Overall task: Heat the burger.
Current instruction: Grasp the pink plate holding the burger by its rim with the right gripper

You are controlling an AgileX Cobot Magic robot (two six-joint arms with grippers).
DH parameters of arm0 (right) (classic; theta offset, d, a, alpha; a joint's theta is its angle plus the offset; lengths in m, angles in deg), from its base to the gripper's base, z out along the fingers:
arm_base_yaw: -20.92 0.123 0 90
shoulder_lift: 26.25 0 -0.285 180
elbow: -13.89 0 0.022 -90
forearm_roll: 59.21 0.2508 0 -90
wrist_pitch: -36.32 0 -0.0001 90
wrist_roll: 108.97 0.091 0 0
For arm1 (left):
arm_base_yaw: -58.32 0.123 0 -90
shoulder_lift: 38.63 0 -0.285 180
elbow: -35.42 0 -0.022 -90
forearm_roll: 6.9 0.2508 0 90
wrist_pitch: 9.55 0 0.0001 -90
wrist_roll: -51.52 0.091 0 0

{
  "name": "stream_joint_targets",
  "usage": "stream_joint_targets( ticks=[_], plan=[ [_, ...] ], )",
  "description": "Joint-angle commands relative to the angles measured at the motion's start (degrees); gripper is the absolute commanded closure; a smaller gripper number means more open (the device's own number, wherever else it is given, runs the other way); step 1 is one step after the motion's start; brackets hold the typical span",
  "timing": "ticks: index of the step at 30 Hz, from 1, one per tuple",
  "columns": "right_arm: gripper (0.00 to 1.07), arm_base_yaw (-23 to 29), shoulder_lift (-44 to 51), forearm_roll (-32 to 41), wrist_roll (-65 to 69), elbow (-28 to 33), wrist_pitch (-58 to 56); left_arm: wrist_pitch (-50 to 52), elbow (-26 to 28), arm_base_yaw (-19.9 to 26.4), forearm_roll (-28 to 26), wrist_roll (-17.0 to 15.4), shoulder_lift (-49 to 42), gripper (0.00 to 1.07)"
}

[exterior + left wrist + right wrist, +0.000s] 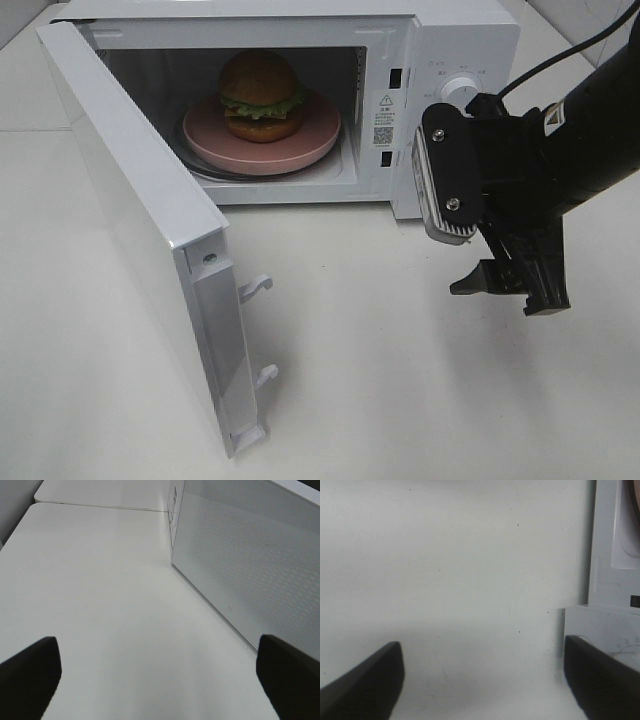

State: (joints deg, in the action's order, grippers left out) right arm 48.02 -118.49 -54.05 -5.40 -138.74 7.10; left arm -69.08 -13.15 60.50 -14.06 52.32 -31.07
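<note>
The burger [260, 95] has a golden-brown bun, green lettuce and a dark patty. It stands on a pink plate [310, 145] inside the open white microwave [440, 40]. My right gripper [508, 292] hangs over the table in front of the microwave's control panel, right of the cavity. It points downward. In the right wrist view its fingers [365, 690] are spread wide, so the right gripper [482, 690] is open with only table between them. The left gripper [160, 680] is open and empty too. It sits low over the table beside the door's outer face [250, 560].
The microwave door [150, 230] swings far out to the left and forward, with its latch hooks [255, 288] on the free edge. A dial [460, 92] sits on the control panel. The microwave's front corner [615, 555] is close to the right gripper.
</note>
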Motion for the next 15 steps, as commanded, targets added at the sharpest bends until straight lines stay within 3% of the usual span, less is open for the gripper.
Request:
stream_joint_targets(
  ticks=[1, 8, 15],
  plan=[
    [0.07, -0.17, 0.29, -2.75, 1.43, -0.80, 1.26, 0.46, -0.23, -0.06, -0.40, 0.06, -1.32, 0.08],
    [0.08, 0.57, -2.41, -8.37, 5.10, -3.61, 1.89, 0.46, -0.23, -0.06, -0.40, 0.06, -1.32, 0.08],
    [0.11, 3.67, -9.80, -13.69, 8.37, -10.66, 2.12, 0.46, -0.23, -0.06, -0.40, 0.06, -1.32, 0.08]
  ],
)
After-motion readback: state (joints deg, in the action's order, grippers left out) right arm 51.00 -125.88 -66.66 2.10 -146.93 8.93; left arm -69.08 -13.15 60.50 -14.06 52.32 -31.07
